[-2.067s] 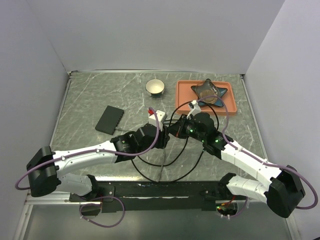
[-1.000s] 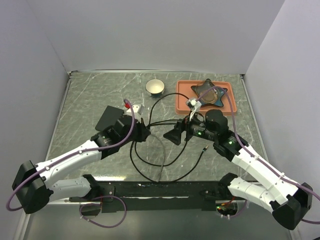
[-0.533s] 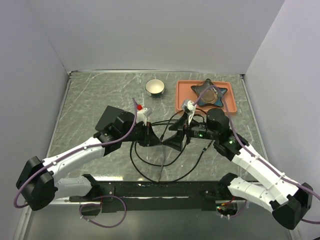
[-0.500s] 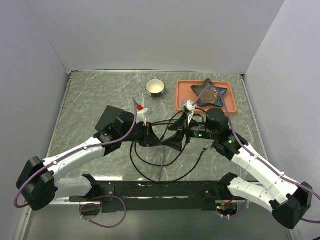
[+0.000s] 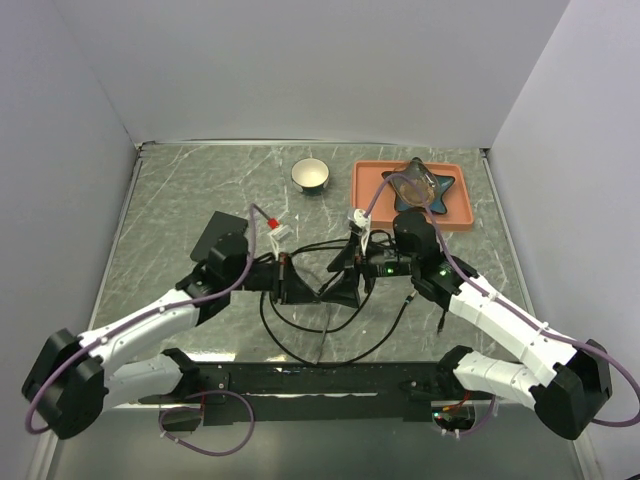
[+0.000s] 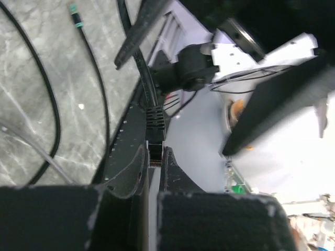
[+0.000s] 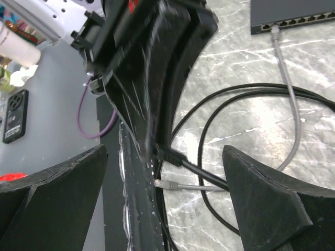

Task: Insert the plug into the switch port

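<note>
The black switch (image 5: 214, 231) lies at the left of the table, partly under my left arm. In the right wrist view its row of ports (image 7: 293, 15) faces me, with a grey cable (image 7: 285, 89) in one of them. My left gripper (image 5: 293, 281) is shut on the plug (image 6: 154, 155) of the black cable (image 6: 155, 116), held above mid-table. That same plug's boot (image 7: 172, 155) pokes out of the left fingers. My right gripper (image 5: 343, 273) faces it from the right, open, with a finger (image 7: 57, 183) on each side of the plug and touching nothing.
Black cable loops (image 5: 300, 330) lie across the near middle. A loose grey plug (image 7: 167, 184) rests on the table below the grippers. A white bowl (image 5: 311, 174) and an orange tray (image 5: 366, 198) holding a star-shaped dish (image 5: 415, 184) stand at the back.
Over the last second both grippers have come together over mid-table, the left swinging right from beside the switch with the plug still held. The right wrist has shifted left, jaws still wide.
</note>
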Available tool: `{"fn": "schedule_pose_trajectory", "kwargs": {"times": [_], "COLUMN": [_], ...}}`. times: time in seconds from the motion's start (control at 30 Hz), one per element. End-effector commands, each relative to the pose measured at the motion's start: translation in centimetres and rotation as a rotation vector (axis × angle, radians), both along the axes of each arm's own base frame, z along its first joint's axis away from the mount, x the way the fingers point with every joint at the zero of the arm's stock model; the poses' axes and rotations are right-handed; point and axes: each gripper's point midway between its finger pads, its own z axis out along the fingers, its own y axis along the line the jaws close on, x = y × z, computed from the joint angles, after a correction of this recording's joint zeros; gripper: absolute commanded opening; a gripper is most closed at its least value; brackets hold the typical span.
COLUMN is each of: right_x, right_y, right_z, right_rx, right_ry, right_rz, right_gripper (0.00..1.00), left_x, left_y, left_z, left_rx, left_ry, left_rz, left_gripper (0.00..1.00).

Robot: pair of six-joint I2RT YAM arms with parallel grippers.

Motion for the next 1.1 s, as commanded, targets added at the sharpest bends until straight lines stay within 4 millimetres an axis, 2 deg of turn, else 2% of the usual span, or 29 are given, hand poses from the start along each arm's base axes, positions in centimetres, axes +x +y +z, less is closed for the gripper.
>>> {"fn": "schedule_pose_trajectory", "kwargs": {"times": [0.0,0.1,0.23,0.4,0.57,0.63,0.7,0.8,0.83,0.9,0.93,1.0,1.07], "right_x": [-0.7,-0.9,-1.1,-0.8,0.0,0.1,0.1,-0.1,-0.1,-0.2,-0.3,0.1,0.4], "right_y": [0.1,0.0,0.3,0.5,0.6,0.8,1.1,1.4,1.5,1.7,1.8,1.9,2.0], "right_z": [0.7,0.2,0.0,0.5,0.9,0.9,0.6,0.7,0.8,1.0,1.0,0.9,0.5], "right_rx": [0.017,0.019,0.025,0.040,0.050,0.052,0.047,0.053,0.058,0.064,0.063,0.054,0.041], "right_ry": [-0.027,-0.016,0.003,-0.013,-0.035,-0.032,-0.016,-0.006,-0.007,0.000,0.003,0.013,0.034], "right_rz": [0.048,0.055,0.071,0.051,0.013,0.020,0.036,0.058,0.058,0.070,0.075,0.056,0.043], "right_gripper": [0.97,0.96,0.95,0.93,0.87,0.78,0.76,0.62,0.46,0.29,0.14,0.03,0.00], "left_x": [-1.7,-1.5,-1.5,-1.2,-1.1,-1.1,-1.0,-1.0,-0.9,-0.8,-0.7,-0.4,0.7], "left_y": [1.5,2.3,2.2,1.8,1.6,1.6,1.5,1.4,1.4,1.3,1.3,1.2,1.2], "left_z": [5.9,6.3,6.5,5.6,5.1,5.2,5.3,5.2,5.2,5.1,4.9,4.6,3.9], "left_rx": [-0.203,-0.206,-0.226,-0.220,-0.213,-0.220,-0.221,-0.223,-0.222,-0.220,-0.211,-0.194,-0.135], "left_ry": [-0.156,-0.164,-0.157,-0.127,-0.115,-0.118,-0.117,-0.112,-0.111,-0.110,-0.102,-0.115,-0.092], "left_rz": [-0.072,-0.044,-0.057,-0.071,-0.081,-0.080,-0.080,-0.084,-0.084,-0.082,-0.077,-0.069,-0.005], "left_gripper": [0.01,0.01,0.01,0.01,0.01,0.01,0.01,0.01,0.01,0.01,0.01,0.01,0.10]}}
